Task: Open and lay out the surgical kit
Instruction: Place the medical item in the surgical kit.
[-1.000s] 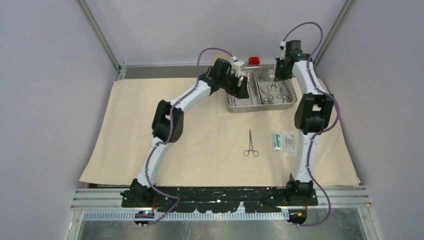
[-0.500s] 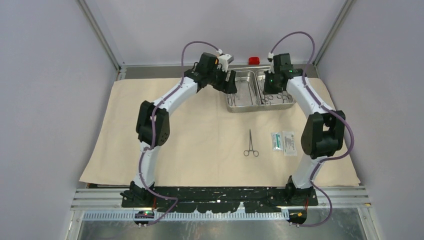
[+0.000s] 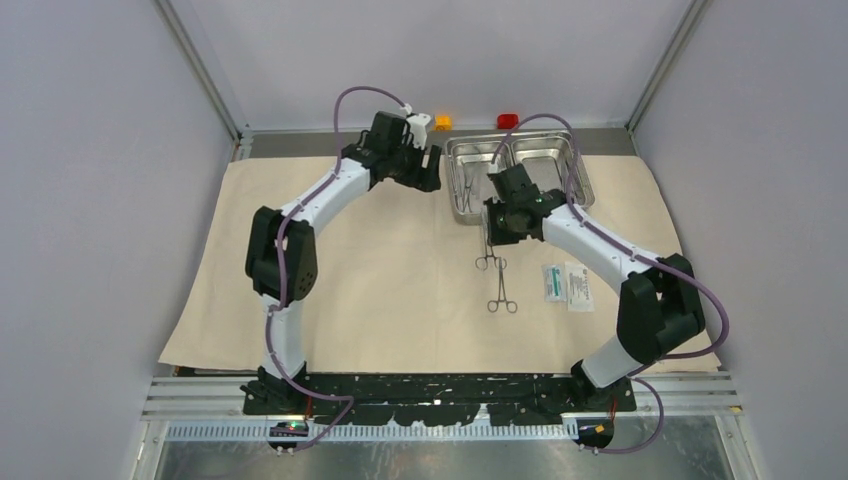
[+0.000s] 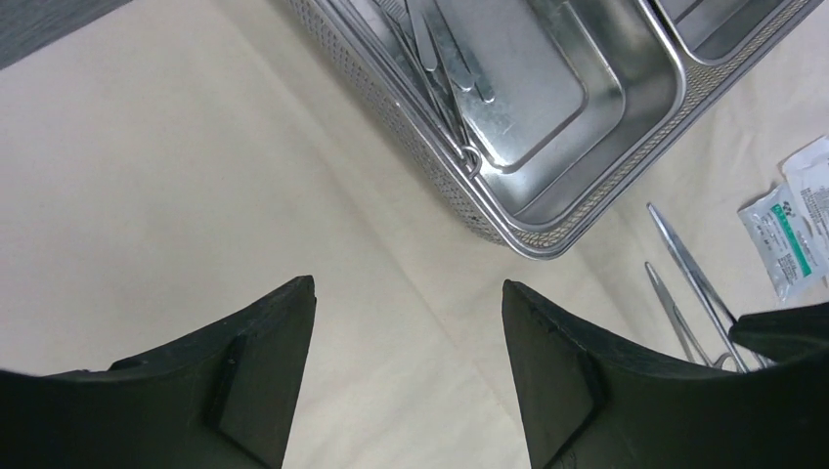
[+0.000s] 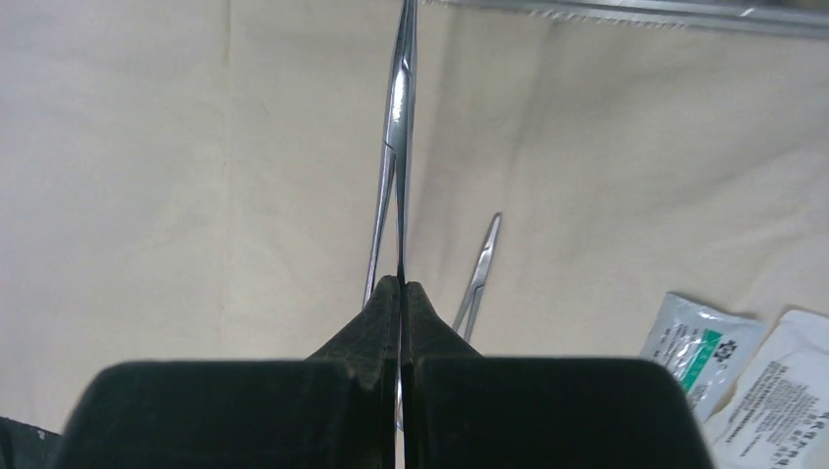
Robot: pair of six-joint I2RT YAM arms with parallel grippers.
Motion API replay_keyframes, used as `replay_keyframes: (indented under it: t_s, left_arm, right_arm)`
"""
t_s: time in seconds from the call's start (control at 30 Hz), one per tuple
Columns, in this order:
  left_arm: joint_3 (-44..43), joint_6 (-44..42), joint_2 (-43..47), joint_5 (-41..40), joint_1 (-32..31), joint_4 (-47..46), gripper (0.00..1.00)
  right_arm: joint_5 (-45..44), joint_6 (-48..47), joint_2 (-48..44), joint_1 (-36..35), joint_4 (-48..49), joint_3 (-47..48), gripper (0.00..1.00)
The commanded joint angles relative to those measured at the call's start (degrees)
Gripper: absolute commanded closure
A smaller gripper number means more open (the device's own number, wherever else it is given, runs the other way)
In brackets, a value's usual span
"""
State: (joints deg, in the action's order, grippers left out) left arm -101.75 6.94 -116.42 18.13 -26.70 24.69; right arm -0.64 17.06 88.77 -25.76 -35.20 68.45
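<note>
Cloth: beige cloth (image 3: pixel 350 270), spread flat and carrying the whole kit.
Near row: one laid clamp (image 3: pixel 502 288) lies flat right of the cloth's centre, rings toward the near edge. Two packets (image 3: pixel 567 283) lie just beside it, toward the right edge.
Right gripper: the right gripper (image 5: pixel 401 288) is clenched on a second clamp (image 5: pixel 401 147), held by its shank. It sits just beyond the laid clamp, between that clamp and the tray, tips pointing to the far edge.
Contact: cannot tell whether the second clamp touches the cloth.
Left gripper: the left gripper (image 4: pixel 409 288) is released, jaws wide with nothing between them. It is over bare cloth just left of the tray.
Tray: the steel tray (image 4: pixel 587 210) is at the cloth's far edge, right of centre. Slim steel instruments (image 4: pixel 440 49) lie in its left compartment.
Beyond the cloth: orange block (image 3: pixel 442 122) and red block (image 3: pixel 508 121), not part of the kit.
Step in hand: judged to be setting the second clamp down in the near row.
Next move calls for: lowering the second clamp flat beside the laid one without overlap, then opening the jaws. The tray's instruments are not yet laid out.
</note>
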Motion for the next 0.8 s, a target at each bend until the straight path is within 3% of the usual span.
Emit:
replay_keyframes:
  t_s: [0.0,0.2,0.77]
  left_arm:
    - [2.17,-2.20,5.02,-3.49,-0.02,-0.07,0.28]
    - [6.15,-4.84,7.23,-5.28,-0.02,-0.51,0.26]
    - [13.04,-4.96,10.28,-5.65,-0.26,-3.02,0.25]
  right_arm:
    - [-0.91,5.88,-2.57,-4.12,2.77,-3.10,0.99]
    - [2.39,11.07,-1.26,-6.77,4.62,-5.49,1.00]
    - [-2.38,17.75,-0.60,-9.12,12.74,-14.74,0.99]
